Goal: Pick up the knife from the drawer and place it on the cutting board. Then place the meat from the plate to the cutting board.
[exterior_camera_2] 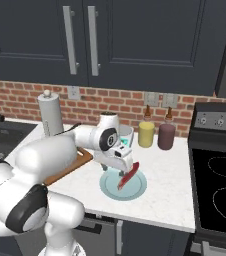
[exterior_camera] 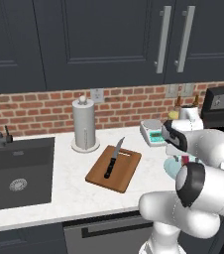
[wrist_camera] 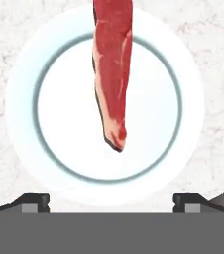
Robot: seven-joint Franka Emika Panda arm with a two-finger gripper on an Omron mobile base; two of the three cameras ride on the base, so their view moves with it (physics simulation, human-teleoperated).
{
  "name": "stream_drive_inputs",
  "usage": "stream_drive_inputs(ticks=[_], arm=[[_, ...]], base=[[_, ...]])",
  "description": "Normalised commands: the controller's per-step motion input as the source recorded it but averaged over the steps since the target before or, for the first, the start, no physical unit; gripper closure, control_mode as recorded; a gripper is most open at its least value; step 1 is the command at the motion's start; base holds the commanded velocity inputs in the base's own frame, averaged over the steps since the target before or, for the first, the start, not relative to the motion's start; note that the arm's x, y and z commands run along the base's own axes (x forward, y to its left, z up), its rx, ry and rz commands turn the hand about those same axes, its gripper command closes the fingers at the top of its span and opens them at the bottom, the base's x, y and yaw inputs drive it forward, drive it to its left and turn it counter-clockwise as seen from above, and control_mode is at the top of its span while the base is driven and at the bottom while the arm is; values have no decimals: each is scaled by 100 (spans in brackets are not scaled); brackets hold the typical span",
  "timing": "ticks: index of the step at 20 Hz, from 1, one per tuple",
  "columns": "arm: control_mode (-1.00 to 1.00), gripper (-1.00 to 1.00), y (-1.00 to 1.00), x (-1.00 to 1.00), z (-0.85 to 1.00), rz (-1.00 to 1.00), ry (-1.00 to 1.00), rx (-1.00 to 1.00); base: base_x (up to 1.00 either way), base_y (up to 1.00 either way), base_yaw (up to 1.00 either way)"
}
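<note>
One job done: knife (exterior_camera: 113, 161) lies on cutting board (exterior_camera: 125, 173). Now step 2, w/ gripper (wrist_camera: 111, 203) over plate (wrist_camera: 20, 99) near counter's front edge, fingers wide apart, empty. Meat (wrist_camera: 112, 64) spans plate centre to its rim. Next: descend, straddle strip, close.

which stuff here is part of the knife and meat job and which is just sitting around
Part of the job:
knife, lying on the cutting board
meat, on the plate
tool, open above the plate

Just lying about:
paper towel roll
kitchen scale
yellow bottle
dark red bottle
sink
stove
</note>
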Motion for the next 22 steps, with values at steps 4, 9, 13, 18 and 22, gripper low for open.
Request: stream_drive_inputs(ticks=[4, 9, 13, 18, 22], arm=[[-100, -100, -100, 25, -2, 10, 0, 0], [-100, -100, -19, 46, -27, 11, -2, 0], [-100, -100, -3, 19, -22, 2, 0, 0], [-100, -100, 0, 23, -30, 0, 0, 0], [-100, -100, 9, 20, -3, 0, 0, 3]], base=[[0, 0, 0], [0, 0, 0], [0, 0, 0], [0, 0, 0], [0, 0, 0]])
